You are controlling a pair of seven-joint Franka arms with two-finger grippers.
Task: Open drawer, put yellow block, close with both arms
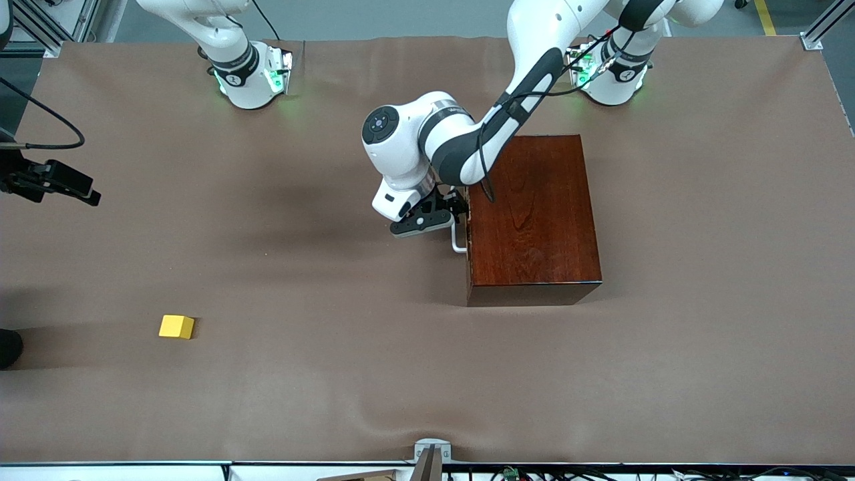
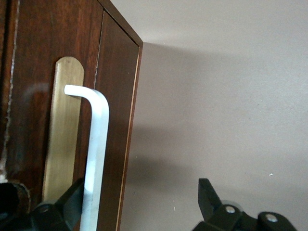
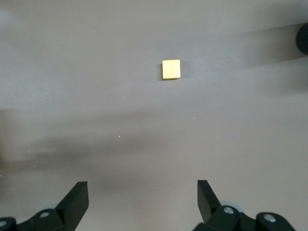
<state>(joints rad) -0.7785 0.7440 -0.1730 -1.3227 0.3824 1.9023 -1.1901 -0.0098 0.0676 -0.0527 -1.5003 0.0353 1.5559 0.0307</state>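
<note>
The glossy dark-wood box stands toward the left arm's end of the table. Its drawer is shut, the dark front flush with the box. My left gripper is open at the white U-shaped handle. In the left wrist view the handle lies just inside one finger, and my left gripper is not closed on it. The yellow block lies on the cloth toward the right arm's end. My right gripper hangs open and empty over the cloth. The block shows ahead of my right gripper.
Brown cloth covers the table. A dark round object sits at the cloth's edge beside the block, also in the right wrist view. A metal bracket stands at the table edge nearest the front camera.
</note>
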